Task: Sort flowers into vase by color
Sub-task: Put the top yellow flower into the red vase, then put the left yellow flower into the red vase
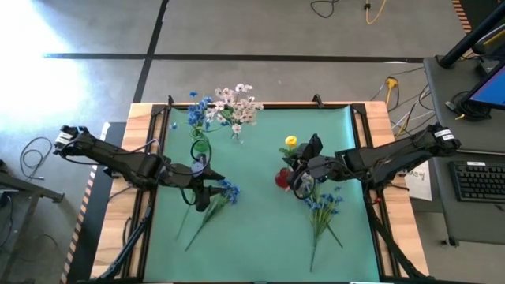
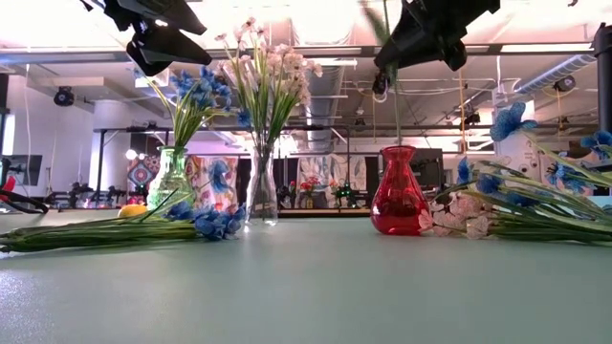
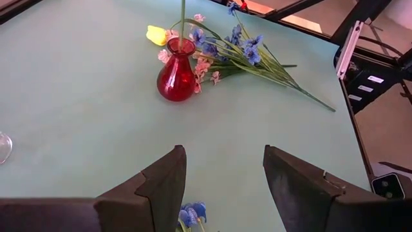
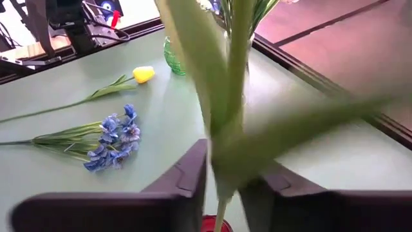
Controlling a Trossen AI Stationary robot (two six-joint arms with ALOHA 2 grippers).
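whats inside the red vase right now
One thin green stem runs down into the red vase, held by the right end effector. Its lower end inside the glass can't be made out.

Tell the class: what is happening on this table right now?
Two robot arms are sorting flowers into vases. The right end effector grips a green stem above the red vase, its yellow bloom up top. The left end effector hovers open over loose blue flowers. A green vase holds blue flowers, a clear vase pink ones.
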